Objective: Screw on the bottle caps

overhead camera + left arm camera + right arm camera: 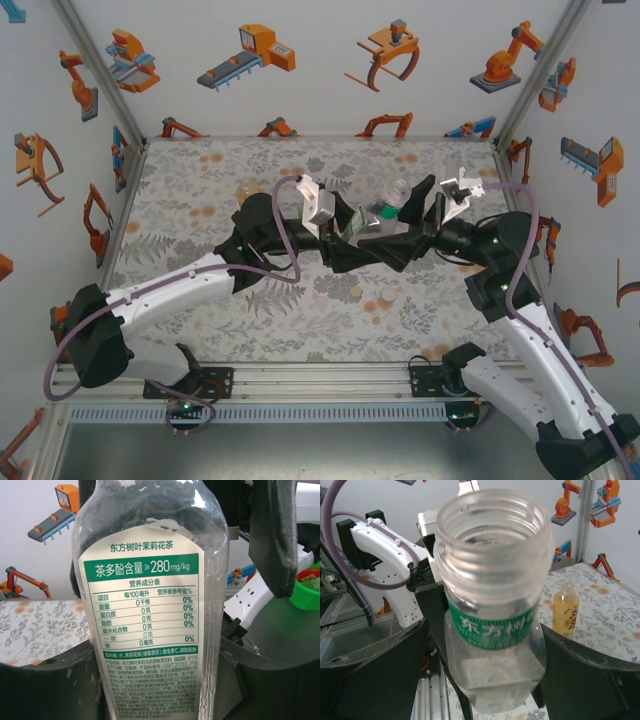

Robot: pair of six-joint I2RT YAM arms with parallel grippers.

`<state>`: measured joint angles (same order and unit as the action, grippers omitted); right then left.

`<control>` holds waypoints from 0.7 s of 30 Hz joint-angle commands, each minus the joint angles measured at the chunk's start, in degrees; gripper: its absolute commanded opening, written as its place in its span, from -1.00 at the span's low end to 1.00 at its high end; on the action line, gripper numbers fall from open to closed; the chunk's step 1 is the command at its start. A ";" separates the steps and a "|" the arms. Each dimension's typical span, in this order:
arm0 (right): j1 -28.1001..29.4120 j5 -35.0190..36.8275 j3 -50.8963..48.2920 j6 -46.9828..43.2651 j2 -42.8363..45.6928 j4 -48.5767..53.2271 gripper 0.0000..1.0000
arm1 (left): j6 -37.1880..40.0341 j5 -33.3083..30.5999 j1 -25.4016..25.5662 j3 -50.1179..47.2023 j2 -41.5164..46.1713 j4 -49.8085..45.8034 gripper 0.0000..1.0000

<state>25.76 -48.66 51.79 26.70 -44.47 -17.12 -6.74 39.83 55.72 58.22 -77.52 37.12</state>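
**Claws at uncapped bottle: held item, caps pending**

Left claw (157,662): clamped across the labelled body of the slim clear bottle (145,605), which sits between the two arms and appears lifted off the counter (200,180). Right claw (485,680): jaws flank the same bottle's upper part, threaded mouth open. Whether it grips, I cannot tell. White cap (388,297): loose on the counter. Amber bottle (566,609): standing farther back. Likely hazard: with neither claw free for a cap, a careless release could tip or drop the slick bottle.
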 commanded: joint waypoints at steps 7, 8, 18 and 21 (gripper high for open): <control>0.35 3.41 -1.34 -5.02 3.21 7.87 0.47 | 9.01 -9.52 -1.79 -3.94 9.75 -10.98 -0.06; 0.39 3.85 -1.43 -5.45 3.20 8.71 0.47 | 10.18 -11.05 -2.14 -3.99 10.91 -13.82 -0.06; 0.35 7.70 -2.09 -8.92 0.98 13.84 0.46 | 15.16 -23.92 -9.30 -7.00 22.40 -33.43 -0.18; 0.35 9.63 -1.96 -9.55 -0.62 15.32 0.45 | 18.17 -25.51 -10.18 -6.76 24.35 -39.22 -0.32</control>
<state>25.76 -41.85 49.87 18.94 -44.10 -3.75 7.22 17.30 46.06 51.62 -55.11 5.89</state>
